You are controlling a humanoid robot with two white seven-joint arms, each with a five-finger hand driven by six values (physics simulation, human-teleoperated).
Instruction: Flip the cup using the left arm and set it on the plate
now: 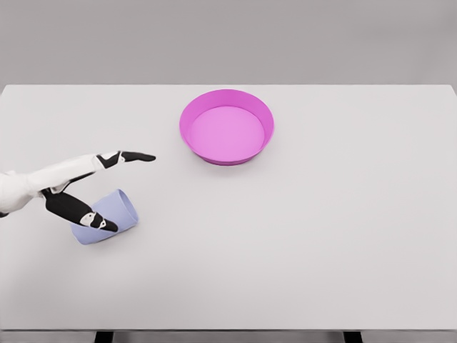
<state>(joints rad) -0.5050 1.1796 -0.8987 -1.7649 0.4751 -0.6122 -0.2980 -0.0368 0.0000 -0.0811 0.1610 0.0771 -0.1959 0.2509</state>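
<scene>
Lying on its side on the white table [321, 236], the pale blue cup [108, 216] sits near the left edge, low in the picture. Its round open end faces up and to the right. Its closed end points down and to the left.

The left hand [89, 189] comes in from the left side on a white arm. The hand is open, and it does not hold the cup. One long finger [132, 157] points straight out to the right, above the cup and apart from it. A dark finger [78, 211] reaches down and to the right and lies across the front of the cup, over its left part. From this view it looks like it is touching the cup, but it is hard to be sure. So the cup is just under the hand, between the two spread fingers, and a bit to the right of the wrist.

The pink plate [187, 121] is round with a raised rim. It sits farther back on the table, near the middle. It is well apart from the cup and the hand, up and to the right of them.
</scene>
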